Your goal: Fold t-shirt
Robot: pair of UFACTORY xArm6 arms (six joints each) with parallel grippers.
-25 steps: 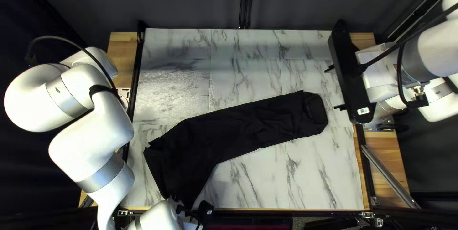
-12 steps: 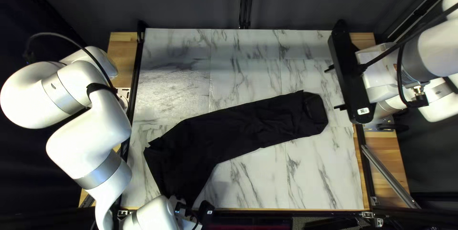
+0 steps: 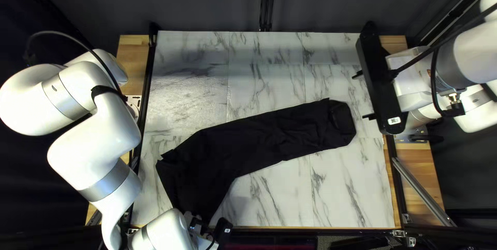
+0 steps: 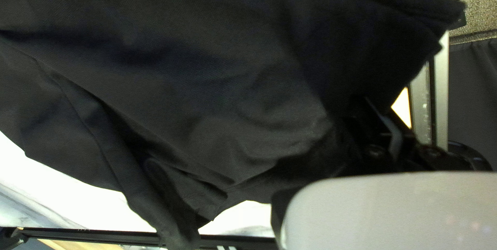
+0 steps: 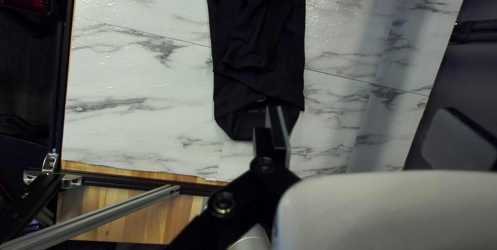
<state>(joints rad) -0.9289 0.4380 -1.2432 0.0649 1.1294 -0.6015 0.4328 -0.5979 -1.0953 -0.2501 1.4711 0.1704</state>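
Black t-shirt (image 3: 259, 141): bent across your worktop (image 3: 290, 193) to near edge, open room toward far edge. Your left pincer (image 3: 223, 231): clamping its near end. Right pincer (image 3: 361, 96): wide, near other end.

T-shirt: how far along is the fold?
Looks done: the t-shirt is in a long, narrow strip. In hand: its near end, in the left gripper. To do: lay that end down, straighten the bend, then likely fold the strip shorter. The right gripper hangs open by the other end.
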